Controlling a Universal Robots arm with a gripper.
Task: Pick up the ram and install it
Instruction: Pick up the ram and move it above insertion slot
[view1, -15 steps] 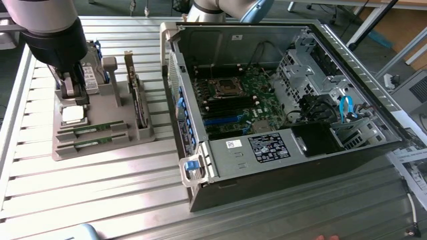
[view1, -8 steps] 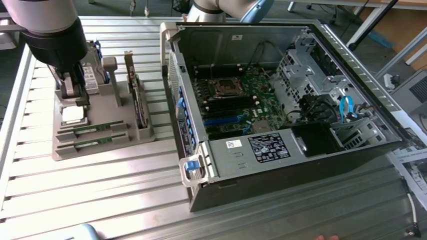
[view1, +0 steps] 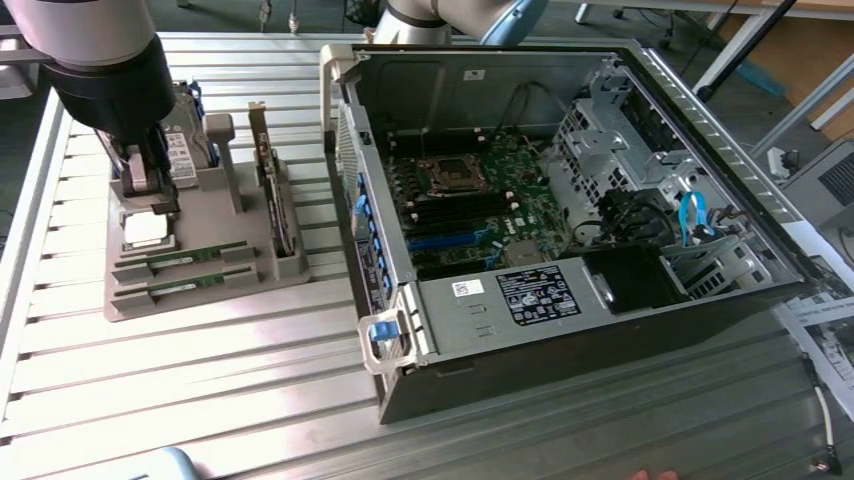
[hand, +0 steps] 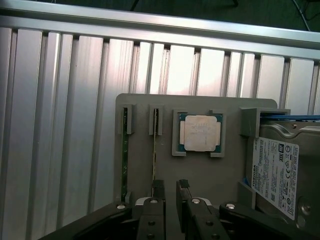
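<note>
Two ram sticks stand on edge in slots of the grey holder (view1: 200, 305), one (hand: 124, 160) nearer the holder's edge and one (hand: 154, 150) beside the silver processor (hand: 199, 132). In the exterior view they lie at the holder's near end (view1: 180, 262) (view1: 180, 290). My gripper (hand: 170, 195) hangs over the holder, open with a narrow gap and nothing between its fingers (hand: 158, 192). One fingertip is close to the end of the inner ram stick. In the exterior view the gripper (view1: 144, 190) is above the hard drive and processor.
A hard drive (hand: 280, 170) stands in the holder next to the processor, and an expansion card (view1: 276, 200) stands upright at the holder's right side in the exterior view. The open computer case (view1: 400, 330) lies to the exterior view's right, showing its motherboard (view1: 487, 195) and memory slots (view1: 461, 215).
</note>
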